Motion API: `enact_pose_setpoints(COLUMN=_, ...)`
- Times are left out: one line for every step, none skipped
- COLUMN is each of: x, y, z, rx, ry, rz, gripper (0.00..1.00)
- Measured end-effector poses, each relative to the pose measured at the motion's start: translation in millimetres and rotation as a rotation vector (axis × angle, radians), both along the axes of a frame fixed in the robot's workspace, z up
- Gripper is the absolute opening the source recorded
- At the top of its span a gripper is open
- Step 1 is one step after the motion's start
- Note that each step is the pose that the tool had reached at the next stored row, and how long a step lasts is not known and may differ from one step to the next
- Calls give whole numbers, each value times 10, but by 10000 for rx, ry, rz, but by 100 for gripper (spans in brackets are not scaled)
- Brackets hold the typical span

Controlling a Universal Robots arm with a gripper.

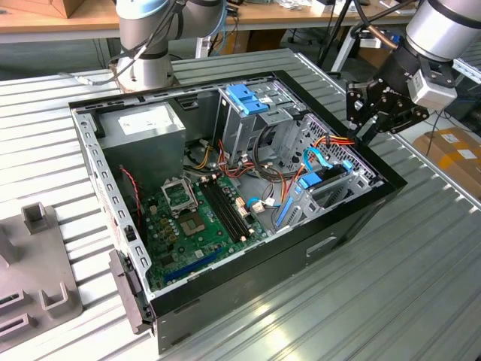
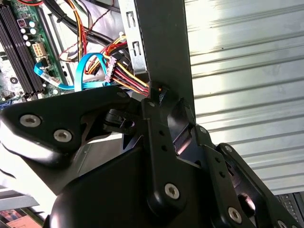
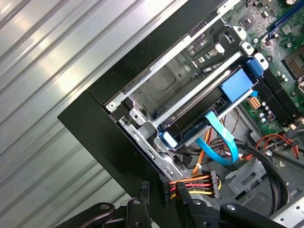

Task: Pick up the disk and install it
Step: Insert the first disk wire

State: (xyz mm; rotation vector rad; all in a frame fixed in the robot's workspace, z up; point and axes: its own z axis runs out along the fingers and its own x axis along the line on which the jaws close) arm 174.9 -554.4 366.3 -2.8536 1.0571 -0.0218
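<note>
- Where the exterior view takes in the scene, the open computer case lies on a ribbed metal table, with bare table all along the case's near side and on the exterior view's right.
- In that view the gripper hangs just outside and above the case's corner on the exterior view's right, near a bundle of red, yellow and orange wires; whether its fingers are apart or together cannot be made out, and nothing shows in its hold.
- The disk sits in the drive cage at that side of the case, its blue plastic showing beside the motherboard.
- In the second wrist view the black gripper linkage is close against the case's black side wall, with the wire bundle and a thin blue cable just beside it and ribbed table beyond the wall.
- In the first wrist view the disk lies seated in the silver cage, a flat dark body edged by blue rails with a blue end tab; the thin blue cable loops from it, and the wire connector lies near the black fingertips.
</note>
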Motion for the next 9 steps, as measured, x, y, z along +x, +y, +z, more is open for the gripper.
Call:
enact_pose_setpoints(x=0, y=0, z=-1, rx=0, ry=0, rz=0, gripper=36)
enact_pose_setpoints(x=0, y=0, z=-1, rx=0, ry=0, rz=0, gripper=36)
enact_pose_setpoints(x=0, y=0, z=-1, rx=0, ry=0, rz=0, gripper=36)
enact_pose_setpoints(x=0, y=0, z=-2, rx=0, ry=0, rz=0, gripper=35)
enact_pose_setpoints(x=0, y=0, z=-2, rx=0, ry=0, rz=0, gripper=28)
enact_pose_setpoints(x=0, y=0, z=-2, rx=0, ry=0, rz=0, gripper=21)
enact_pose_setpoints(x=0, y=0, z=-2, rx=0, ry=0, rz=0, gripper=21)
enact_pose_setpoints(x=0, y=0, z=-2, rx=0, ry=0, rz=0, gripper=21)
enact_pose_setpoints(x=0, y=0, z=-2, rx=-2, ry=-1, rz=0, gripper=21)
